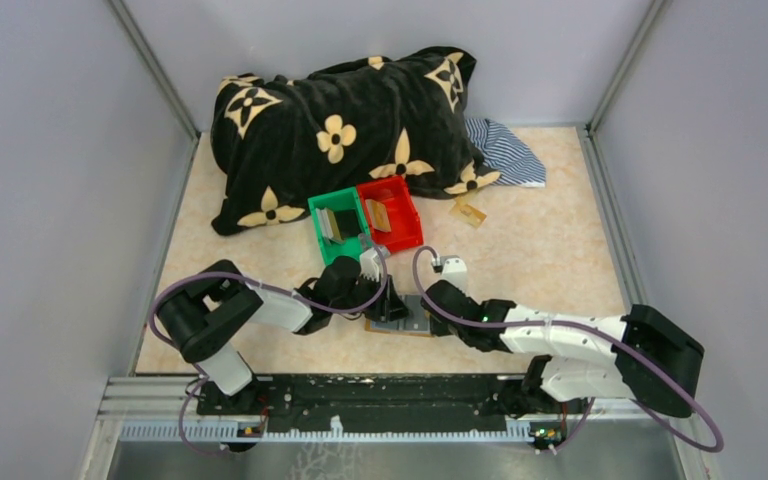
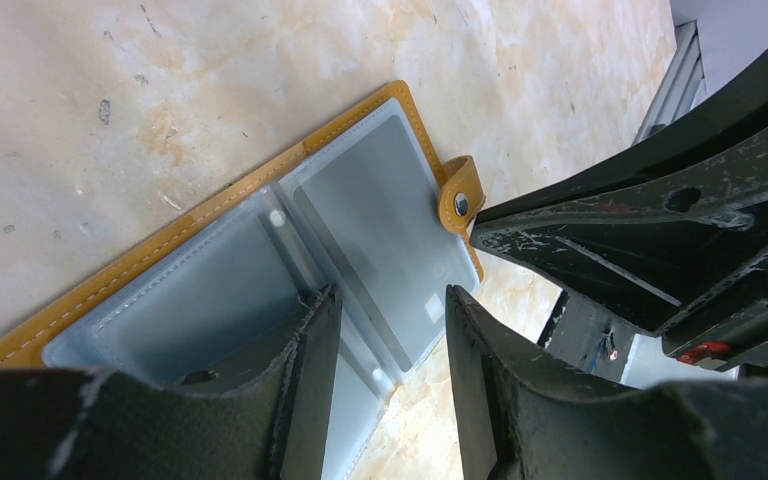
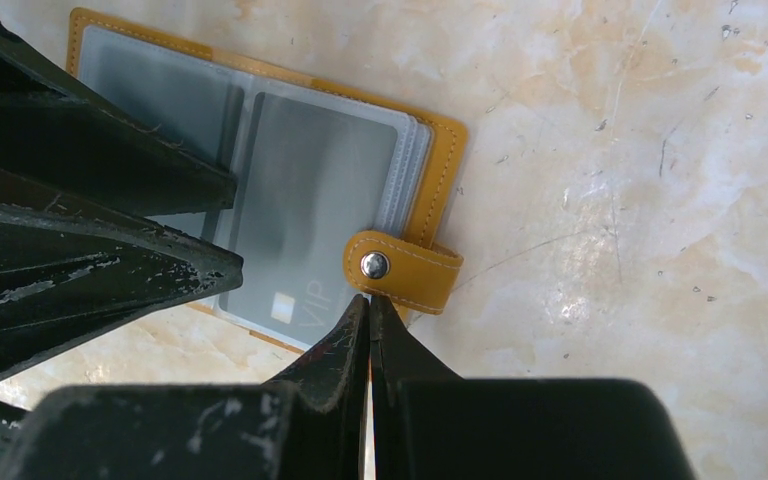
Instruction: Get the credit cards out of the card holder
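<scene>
The card holder (image 1: pixel 412 326) lies open and flat on the table between both arms, tan leather with grey clear pockets (image 2: pixel 210 290). A silvery grey credit card (image 3: pixel 305 200) marked VIP sits in its right-hand pocket. My left gripper (image 2: pixel 385 300) is open just above the holder, one finger over the middle fold and the other beyond the holder's near edge. My right gripper (image 3: pixel 368 300) is shut with nothing between its fingers, and its tip touches the strap tab (image 3: pixel 405 268) below the snap. In the top view the grippers (image 1: pixel 392 300) (image 1: pixel 430 298) meet over the holder.
Behind the holder stand a green bin (image 1: pixel 322 240) and a red bin (image 1: pixel 412 222), each with cards in it. A black flowered pillow (image 1: pixel 340 130) and a striped cloth (image 1: pixel 505 150) fill the back. A small tan tag (image 1: pixel 470 212) lies right of the red bin.
</scene>
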